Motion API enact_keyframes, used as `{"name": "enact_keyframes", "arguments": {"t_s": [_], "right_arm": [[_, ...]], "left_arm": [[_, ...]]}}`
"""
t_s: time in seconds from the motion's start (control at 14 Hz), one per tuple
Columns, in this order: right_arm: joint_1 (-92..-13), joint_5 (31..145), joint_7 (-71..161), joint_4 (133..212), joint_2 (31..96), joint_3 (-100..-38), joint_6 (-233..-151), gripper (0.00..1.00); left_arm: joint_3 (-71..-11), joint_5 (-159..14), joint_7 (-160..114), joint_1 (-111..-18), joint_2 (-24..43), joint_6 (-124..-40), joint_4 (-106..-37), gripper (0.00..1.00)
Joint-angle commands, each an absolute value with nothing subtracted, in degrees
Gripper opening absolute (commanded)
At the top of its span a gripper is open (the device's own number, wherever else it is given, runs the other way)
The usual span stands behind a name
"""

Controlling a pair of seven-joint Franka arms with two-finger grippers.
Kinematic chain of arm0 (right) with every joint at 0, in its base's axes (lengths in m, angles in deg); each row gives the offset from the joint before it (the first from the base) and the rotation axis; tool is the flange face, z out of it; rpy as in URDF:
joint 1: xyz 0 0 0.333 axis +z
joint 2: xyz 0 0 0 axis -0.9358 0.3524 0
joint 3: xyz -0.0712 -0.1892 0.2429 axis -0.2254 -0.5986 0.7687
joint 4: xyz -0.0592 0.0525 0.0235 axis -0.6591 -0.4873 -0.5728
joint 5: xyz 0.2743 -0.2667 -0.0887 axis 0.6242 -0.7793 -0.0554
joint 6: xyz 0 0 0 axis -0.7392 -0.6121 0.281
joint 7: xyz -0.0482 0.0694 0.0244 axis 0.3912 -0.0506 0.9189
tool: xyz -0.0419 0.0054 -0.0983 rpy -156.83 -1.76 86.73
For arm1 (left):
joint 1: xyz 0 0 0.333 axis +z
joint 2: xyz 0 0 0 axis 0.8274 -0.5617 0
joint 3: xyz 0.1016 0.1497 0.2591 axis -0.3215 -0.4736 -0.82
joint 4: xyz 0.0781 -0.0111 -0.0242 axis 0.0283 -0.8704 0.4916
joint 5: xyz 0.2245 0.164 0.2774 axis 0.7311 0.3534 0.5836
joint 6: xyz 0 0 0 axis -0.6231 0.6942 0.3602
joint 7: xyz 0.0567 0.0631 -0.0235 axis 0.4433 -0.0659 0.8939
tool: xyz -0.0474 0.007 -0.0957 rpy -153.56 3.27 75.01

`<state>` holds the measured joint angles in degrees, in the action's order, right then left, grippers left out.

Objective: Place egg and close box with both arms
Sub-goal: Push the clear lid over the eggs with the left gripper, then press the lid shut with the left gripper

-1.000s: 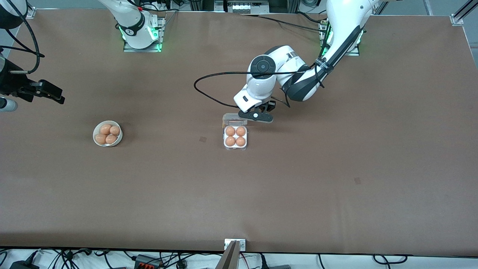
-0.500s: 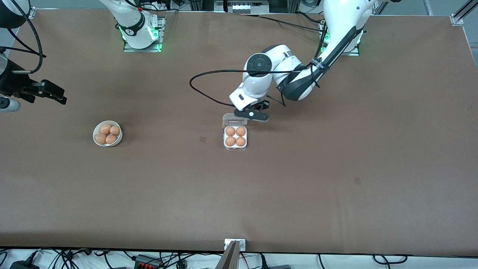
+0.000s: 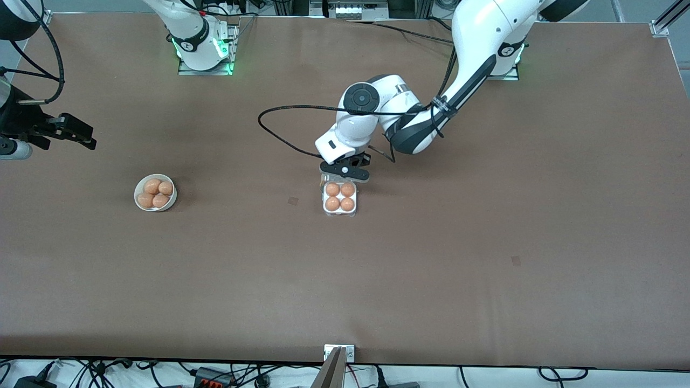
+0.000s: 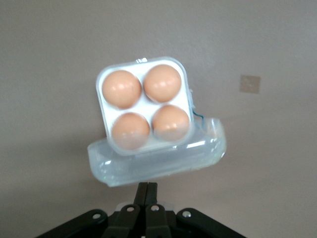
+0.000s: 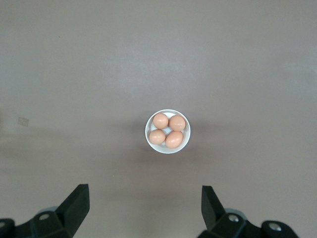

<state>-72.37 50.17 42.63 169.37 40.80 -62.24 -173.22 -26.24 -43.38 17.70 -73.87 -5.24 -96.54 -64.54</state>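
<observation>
Box [image 3: 340, 199] holds four eggs [image 4: 145, 108], lid open under pressed-together left tool [image 3: 345, 171]; right tool [image 5: 144, 204] waits, spread, above four-egg bowl [image 3: 155, 193]

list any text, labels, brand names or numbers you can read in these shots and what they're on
None can be read.
The box and its clear lid: no print or label.
The white bowl of eggs: plain.
The left gripper and right gripper: no markings show.
Small marks on the arm bases in the front view: too small to read.

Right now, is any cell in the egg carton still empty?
No, all four cells of the box hold an egg, and its clear lid lies open beside it.
</observation>
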Motion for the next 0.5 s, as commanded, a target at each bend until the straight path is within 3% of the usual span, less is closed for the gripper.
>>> {"name": "enact_keyframes", "arguments": {"t_s": [0.0, 0.21, 0.43], "right_arm": [[-72.2, 50.2, 42.4, 168.9, 40.8, -63.0, -173.0, 1.0], [-71.8, 50.2, 41.9, 168.9, 40.7, -63.4, -172.5, 1.0], [-71.9, 50.1, 41.9, 168.9, 40.6, -63.4, -172.5, 1.0]], "left_arm": [[-26.6, -40.3, 17.9, -73.9, -7.2, -100.7, -61.5, 0.01], [-27.4, -40.3, 17.9, -73.8, -7.4, -103.2, -61.2, 0.01], [-27.3, -40.3, 18.2, -72.7, -5.5, -99.8, -61.7, 0.01]]}}
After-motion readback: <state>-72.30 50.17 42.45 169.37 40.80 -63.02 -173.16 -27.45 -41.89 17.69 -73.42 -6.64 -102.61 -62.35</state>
